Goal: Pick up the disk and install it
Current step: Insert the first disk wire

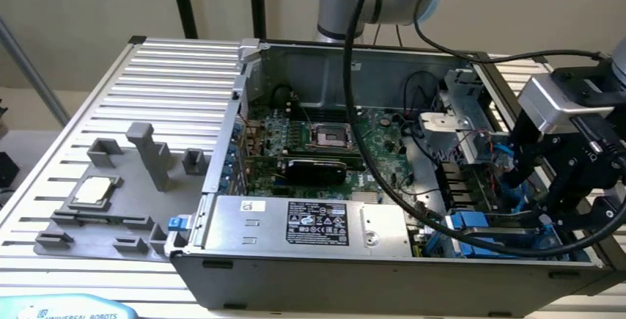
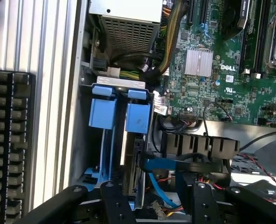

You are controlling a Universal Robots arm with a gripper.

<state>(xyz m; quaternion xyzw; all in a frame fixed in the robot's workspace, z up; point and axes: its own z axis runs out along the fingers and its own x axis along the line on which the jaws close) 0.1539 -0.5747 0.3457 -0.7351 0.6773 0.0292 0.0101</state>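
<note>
Widest underneath, a ribbed silver aluminium table (image 1: 176, 77); on it, an open grey steel computer case (image 1: 391, 279), laid on its side. Inside, along the near wall, a large silver power supply box with a black label (image 1: 303, 222); behind that, a green motherboard (image 1: 323, 147). In the drive bay at the case's corner on the exterior view's right, standing on edge in a slot: the flat silver-grey disk in its bright blue plastic carrier (image 2: 134, 161), just beside a second blue carrier (image 2: 102, 112). Poised right over the bay, the black two-finger gripper (image 2: 155, 205), spread wide, the disk's end near one finger, nothing pinched. Judged as the install step, close to done: already down in the slot, though whether fully seated cannot be told. Calls for a straight press along the rails, no tilt. Crowding the bay: a blue flat data cable (image 2: 168, 165) and thin red-and-black wires (image 2: 261, 170), close enough to snag; also a thick black cable (image 1: 364, 136) draped across the case. Off to the side, well apart, a grey fixture tray (image 1: 59, 242) bearing a small square silver chip (image 1: 93, 191).
</note>
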